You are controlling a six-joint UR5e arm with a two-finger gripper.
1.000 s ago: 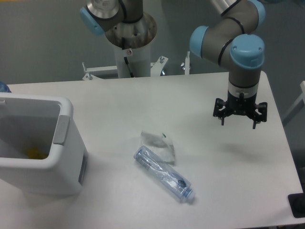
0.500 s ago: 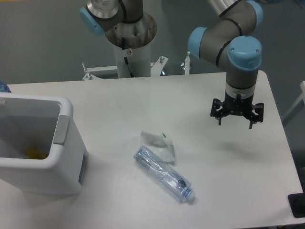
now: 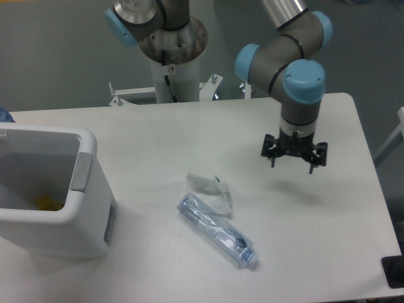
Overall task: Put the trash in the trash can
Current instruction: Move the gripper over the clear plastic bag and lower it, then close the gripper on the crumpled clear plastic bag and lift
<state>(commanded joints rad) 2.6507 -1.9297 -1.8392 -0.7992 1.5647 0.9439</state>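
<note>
While my tool hangs above the white surface on the right side, its fingers spread apart and holding nothing, neither piece of trash is picked up yet. The small crumpled translucent-white plastic wrapper with a green mark lies near the middle of the surface, and the longer clear bluish crushed plastic bottle lies touching its near edge, running off toward the near right. The large white boxy plastic bin with rounded corners stands at the left edge, well apart from both; something yellow sits inside. I judge the whole task still lies ahead: two pickups, two drops. Between the tool and the wrapper I see bare surface, so there is open room to come in. The bottle's cap end sits near the surface's near edge.
</note>
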